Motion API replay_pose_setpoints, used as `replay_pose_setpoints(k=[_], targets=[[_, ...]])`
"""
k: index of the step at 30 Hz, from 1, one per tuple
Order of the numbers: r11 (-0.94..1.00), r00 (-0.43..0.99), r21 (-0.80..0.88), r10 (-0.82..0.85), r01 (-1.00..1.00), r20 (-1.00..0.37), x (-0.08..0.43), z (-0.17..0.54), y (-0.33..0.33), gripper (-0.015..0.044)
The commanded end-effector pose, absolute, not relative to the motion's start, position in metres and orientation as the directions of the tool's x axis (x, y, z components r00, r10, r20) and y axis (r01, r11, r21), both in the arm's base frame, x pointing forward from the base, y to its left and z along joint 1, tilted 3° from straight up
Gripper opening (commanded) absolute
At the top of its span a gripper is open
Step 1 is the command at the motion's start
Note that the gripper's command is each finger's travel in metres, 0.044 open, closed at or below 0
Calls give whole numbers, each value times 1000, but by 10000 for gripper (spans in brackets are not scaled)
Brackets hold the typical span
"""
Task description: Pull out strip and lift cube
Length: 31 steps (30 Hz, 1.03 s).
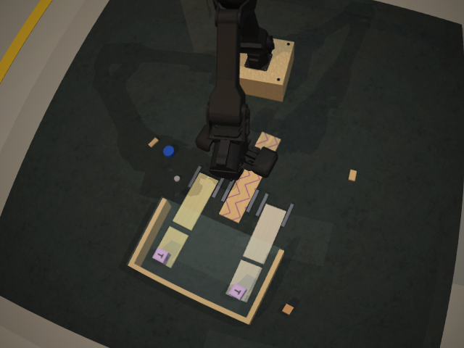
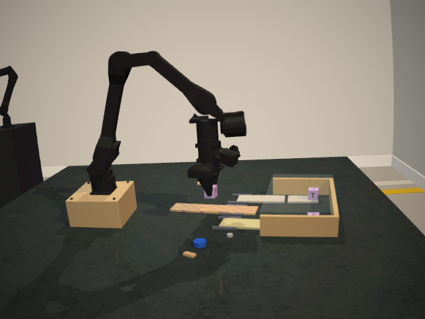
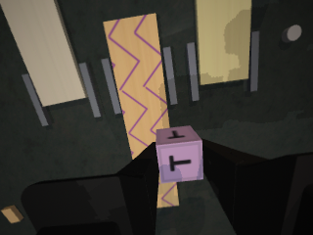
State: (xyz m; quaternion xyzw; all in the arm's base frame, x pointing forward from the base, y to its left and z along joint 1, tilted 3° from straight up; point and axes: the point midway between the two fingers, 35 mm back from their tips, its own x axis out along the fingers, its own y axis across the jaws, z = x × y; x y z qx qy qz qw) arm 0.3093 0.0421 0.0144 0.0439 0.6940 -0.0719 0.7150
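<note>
I grip the labelled cube (image 2: 213, 191) (image 3: 179, 155) between my fingers (image 2: 208, 187), raised above the one-piece zigzag strip (image 1: 241, 196) (image 2: 214, 209) (image 3: 139, 83); both other strips lie divided.

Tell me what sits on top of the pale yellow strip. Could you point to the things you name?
A purple cube marked T (image 1: 160, 255) (image 2: 313, 213) rests on its far piece (image 1: 175, 239), past the gap. The surface beneath the cube is covered, so unseen.

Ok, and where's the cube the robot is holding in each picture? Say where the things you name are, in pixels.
Top: can't see it; the arm is probably covering it.
Exterior: near the middle, between the gripper's (image 2: 210, 193) (image 3: 179, 156) fingertips, the held cube (image 2: 213, 192) (image 3: 179, 162).
Wrist: just below the middle.
Shared landmark: the zigzag strip (image 1: 240, 196) (image 2: 223, 209) (image 3: 142, 83).
</note>
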Motion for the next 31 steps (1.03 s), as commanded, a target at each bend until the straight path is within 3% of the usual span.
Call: replay_pose_setpoints(k=[1, 8, 31], targets=[[985, 20, -38, -42, 169, -999, 301, 12, 41, 0], [985, 21, -38, -42, 169, -999, 301, 47, 43, 0], [985, 21, -38, -42, 169, -999, 301, 48, 43, 0]])
